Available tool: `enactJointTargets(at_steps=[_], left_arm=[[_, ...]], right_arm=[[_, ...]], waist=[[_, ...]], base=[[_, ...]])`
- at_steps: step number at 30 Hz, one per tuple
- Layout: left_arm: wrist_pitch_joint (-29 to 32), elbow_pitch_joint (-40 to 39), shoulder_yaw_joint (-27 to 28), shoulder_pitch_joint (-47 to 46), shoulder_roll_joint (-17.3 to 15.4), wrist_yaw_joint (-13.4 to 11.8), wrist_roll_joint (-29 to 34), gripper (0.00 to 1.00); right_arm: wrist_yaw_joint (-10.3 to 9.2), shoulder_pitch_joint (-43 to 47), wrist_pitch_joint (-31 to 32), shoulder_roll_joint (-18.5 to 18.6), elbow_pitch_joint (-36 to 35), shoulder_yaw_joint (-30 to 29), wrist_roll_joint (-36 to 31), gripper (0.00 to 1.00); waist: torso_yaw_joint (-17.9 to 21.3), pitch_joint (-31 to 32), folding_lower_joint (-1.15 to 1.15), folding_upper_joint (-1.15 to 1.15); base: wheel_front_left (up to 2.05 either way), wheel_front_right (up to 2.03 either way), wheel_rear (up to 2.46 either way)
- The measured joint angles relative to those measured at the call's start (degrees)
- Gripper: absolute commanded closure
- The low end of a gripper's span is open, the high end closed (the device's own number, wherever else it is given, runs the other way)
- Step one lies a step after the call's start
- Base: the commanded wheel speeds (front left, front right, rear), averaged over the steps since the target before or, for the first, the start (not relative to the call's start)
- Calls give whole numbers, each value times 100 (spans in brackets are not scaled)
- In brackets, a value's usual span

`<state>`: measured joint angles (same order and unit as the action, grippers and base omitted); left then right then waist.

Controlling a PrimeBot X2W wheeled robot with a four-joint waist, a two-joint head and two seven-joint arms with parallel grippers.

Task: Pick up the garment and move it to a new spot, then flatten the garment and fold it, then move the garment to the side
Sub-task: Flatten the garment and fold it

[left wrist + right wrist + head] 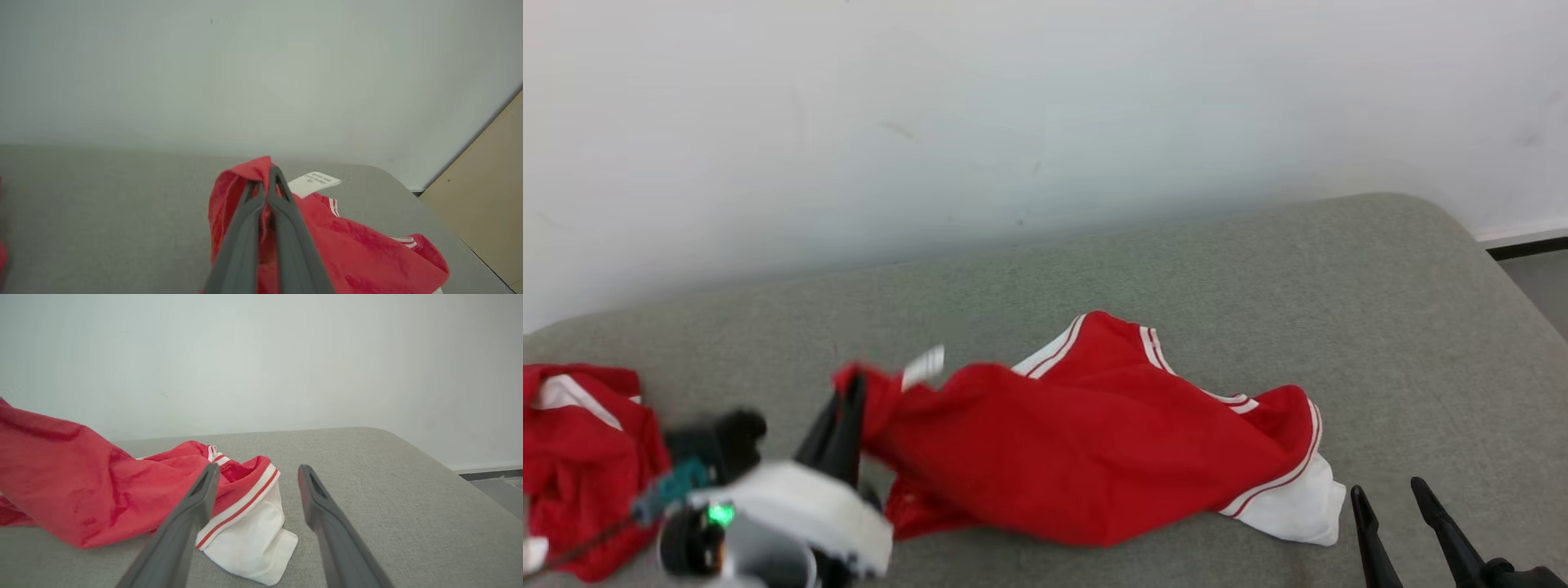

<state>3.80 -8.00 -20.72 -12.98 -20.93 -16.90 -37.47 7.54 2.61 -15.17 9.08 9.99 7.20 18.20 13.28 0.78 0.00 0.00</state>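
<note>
1. Up against a pale wall [1013,122], broad grey cushioned surface [1380,327]. Bears everything listed below.
2. Mid-surface, red garment [1094,457] with white striped trim. Sprawls crumpled, mostly resting on the cushion, left end raised off it. Looks light, thin and limp. Probably droops and bunches wherever unsupported, and likely slides easily over the weave. Nothing fragile about it, by the look of it.
3. Far left, second heap of red cloth [580,457]. Sits apart from the garment.
4. At the garment's left end, left gripper [849,392]. Pinches a bunched fold, fingers [292,232] closed tight on the cloth, red showing in the slit between them. Grips a wad rather than a clean hem, so probably fine for lifting or dragging but poor for spreading flat.
5. Just beside the garment's right end, right gripper [1388,490]. Hovers with fingers [327,514] spread wide, holding nothing.
6. Below the striped hem, white panel [249,539]. Lies flat on the surface near the right gripper. Suggests the hem just above as the firmer hold for pulling the cloth taut, being doubled and stitched.
7. By the left fingertips, white label [314,182]. Sticks out sideways, print too small to read.
</note>
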Motion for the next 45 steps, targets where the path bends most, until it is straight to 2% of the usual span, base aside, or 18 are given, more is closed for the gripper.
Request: enactJointTargets(at_steps=[4,9,14,19,20,21,22,23,29,35,40,45], left_arm=[[-207,122,5,1056,76,-81,-260,100],[-231,611,-73,2073,134,-20,-598,100],[-372,1277,11,2289,253,129,-858,100],[-433,1978,-1,2164,446,400,-1065,100],[-412,2113,-30,2126,452,447,-1066,94],[-415,2214,-37,2093,461,495,-1073,75],[-436,2296,-35,2058,480,537,-1098,51],[-443,2374,-31,2029,493,580,-1103,0],[-653,2585,69,2011,438,591,-1102,0],[-794,2377,355,2131,127,230,-1033,0],[-750,1706,469,2145,-96,-12,-956,0],[-547,905,357,1882,-241,-203,-705,0]], right_arm=[[0,12,0,25,-5,2,-3,0],[0,46,0,132,-10,15,-4,0],[0,80,0,196,2,49,-4,0],[0,73,0,197,20,98,-4,0],[0,73,0,196,26,113,-4,0],[0,73,0,194,32,121,-4,0],[0,72,0,196,34,123,-3,0],[0,72,0,192,36,133,-3,0],[0,77,0,180,52,149,-2,0],[0,97,0,155,52,110,-1,0],[0,92,0,120,57,142,-2,0],[0,6,0,101,44,165,-3,0]], waist=[[-139,-3,0,0],[-289,4,0,0],[-474,-4,0,0],[-604,-12,0,0],[-619,-12,0,0],[-630,-14,0,0],[-640,-16,0,0],[-646,-14,0,0],[-626,-8,0,0],[-588,14,0,0],[-516,35,0,0],[-304,29,0,0]], base=[[0,0,0],[0,0,0],[0,0,0],[0,0,0],[0,0,0],[0,0,0],[0,0,0],[0,0,0],[0,0,0],[0,0,0],[0,0,0],[0,0,0]])
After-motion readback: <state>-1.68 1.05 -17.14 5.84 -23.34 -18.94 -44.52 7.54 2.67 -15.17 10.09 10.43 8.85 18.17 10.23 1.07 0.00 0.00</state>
